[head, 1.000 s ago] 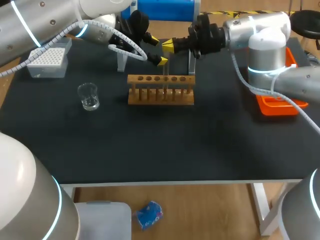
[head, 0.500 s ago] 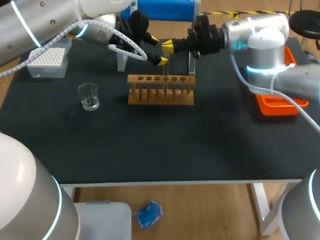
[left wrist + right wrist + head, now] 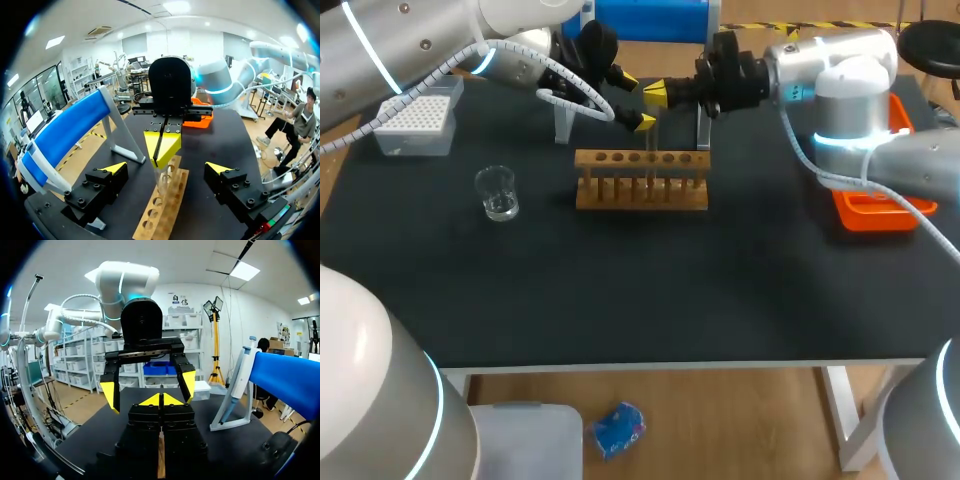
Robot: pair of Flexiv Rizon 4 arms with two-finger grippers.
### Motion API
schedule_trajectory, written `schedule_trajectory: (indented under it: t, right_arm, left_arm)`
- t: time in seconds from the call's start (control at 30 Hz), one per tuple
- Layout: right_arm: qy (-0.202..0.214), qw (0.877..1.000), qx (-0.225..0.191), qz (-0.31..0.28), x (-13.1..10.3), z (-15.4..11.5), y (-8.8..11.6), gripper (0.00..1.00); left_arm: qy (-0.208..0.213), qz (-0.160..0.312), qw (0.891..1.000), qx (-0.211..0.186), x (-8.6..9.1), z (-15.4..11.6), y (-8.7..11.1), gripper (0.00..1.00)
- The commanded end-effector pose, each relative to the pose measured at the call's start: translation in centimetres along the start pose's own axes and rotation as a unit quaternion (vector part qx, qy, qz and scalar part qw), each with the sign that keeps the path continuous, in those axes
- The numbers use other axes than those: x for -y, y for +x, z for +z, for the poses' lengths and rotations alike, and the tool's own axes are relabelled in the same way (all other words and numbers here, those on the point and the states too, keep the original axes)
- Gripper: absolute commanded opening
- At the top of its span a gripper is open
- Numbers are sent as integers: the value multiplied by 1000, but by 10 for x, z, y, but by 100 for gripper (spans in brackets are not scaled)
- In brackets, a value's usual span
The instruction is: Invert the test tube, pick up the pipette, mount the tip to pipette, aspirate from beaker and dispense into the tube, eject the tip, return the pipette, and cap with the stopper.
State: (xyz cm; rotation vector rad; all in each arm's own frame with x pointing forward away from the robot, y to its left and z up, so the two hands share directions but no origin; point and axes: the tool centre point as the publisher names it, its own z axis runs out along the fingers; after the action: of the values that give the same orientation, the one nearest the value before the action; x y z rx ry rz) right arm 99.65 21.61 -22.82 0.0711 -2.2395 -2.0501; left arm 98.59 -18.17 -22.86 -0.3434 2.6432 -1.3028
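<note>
Gripping the test tube (image 3: 162, 184) at its upper end, the right tool (image 3: 162, 146) is pressing its two yellow tips together on the glass. Its arm is coming in from the right over the back of the table (image 3: 670, 290). Tube is hanging upright right over the wooden rack (image 3: 642, 182), lower end at the row of holes near the rack's middle. Cannot tell if it is sitting in a hole or just above one.

Left tool (image 3: 634, 101) is facing the right tool from the opposite side. Its fingers are spread wide, released, one tip on each side of the tube and neither touching it. In the right wrist view its tips are standing apart just beyond the right tool's clenched tips.

Beaker (image 3: 498, 193) is standing upright well left of the rack, showing a little clear liquid at the bottom. Tip box (image 3: 417, 122) is sitting at the far left, behind the beaker, under the left arm. Pipette (image 3: 234, 382) is leaning in its stand behind the rack, near the left tool, nothing touching it. Orange tray (image 3: 873, 210) is sitting at the table's right edge, partly hidden under the right arm.
</note>
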Motion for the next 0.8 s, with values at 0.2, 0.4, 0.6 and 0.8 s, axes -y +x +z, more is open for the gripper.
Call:
schedule_trajectory:
  t: [0.2, 0.4, 0.6, 0.8]
  right_arm:
    - [4, 1000, 2, -19, -4, -6, 0, 0]
    - [9, 999, 3, -34, -18, -8, 1, 0]
    - [15, 999, 7, -46, -30, -13, 4, 0]
    - [45, 998, 19, -43, -39, -26, 11, 0]
  left_arm:
    - [1, 1, 1000, -7, -1, 0, -4, 100]
    - [1, 1, 1000, -7, -1, 0, -4, 100]
    - [1, 1, 1000, -7, -1, 0, -4, 100]
    - [1, 1, 1000, -7, -1, 0, -4, 100]
